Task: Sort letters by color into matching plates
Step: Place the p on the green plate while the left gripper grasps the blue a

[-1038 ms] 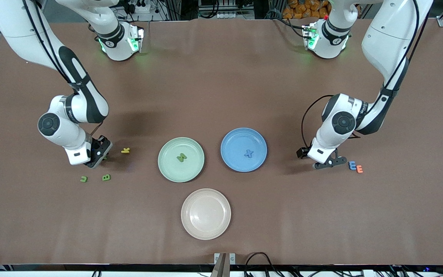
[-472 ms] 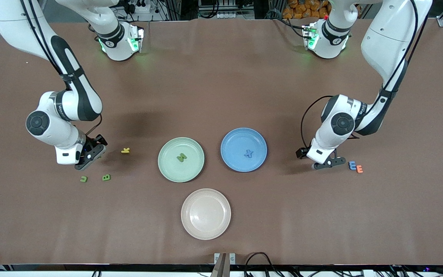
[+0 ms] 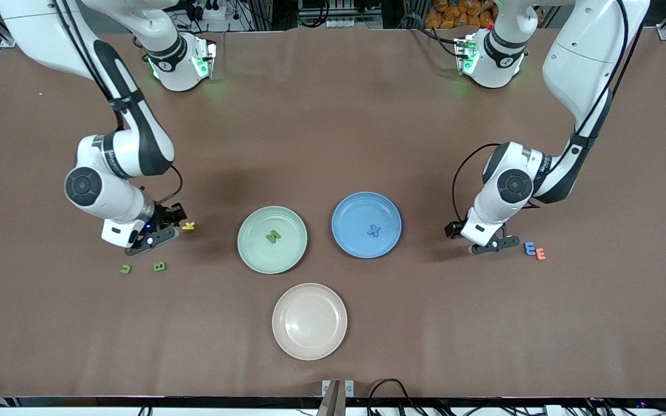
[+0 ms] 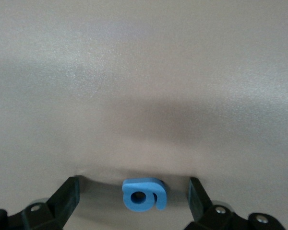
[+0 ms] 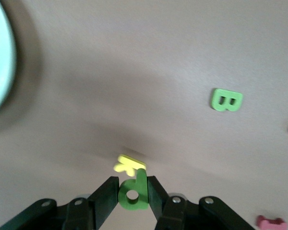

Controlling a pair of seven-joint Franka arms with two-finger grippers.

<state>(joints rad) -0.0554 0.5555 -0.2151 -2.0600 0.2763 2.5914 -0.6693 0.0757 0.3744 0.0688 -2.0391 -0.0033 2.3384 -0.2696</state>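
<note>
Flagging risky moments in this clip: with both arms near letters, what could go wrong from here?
1. The right claw is shut on a green letter that sits low between its tips, so it might slip out on the way to the green plate.
2. The yellow letter could get knocked as the claw moves; I cannot tell how much gap, if any, there is between it and the held one.
3. The left claw is open around a blue letter and could close off-centre.

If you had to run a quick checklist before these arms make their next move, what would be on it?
1. Right gripper shut on the green letter: ok.
2. Mint green plate has room; one green piece in it: ok.
3. Yellow letter touching the held one: cannot tell.
4. Left gripper open around the blue letter: ok.
5. Blue plate has room: ok.
</note>
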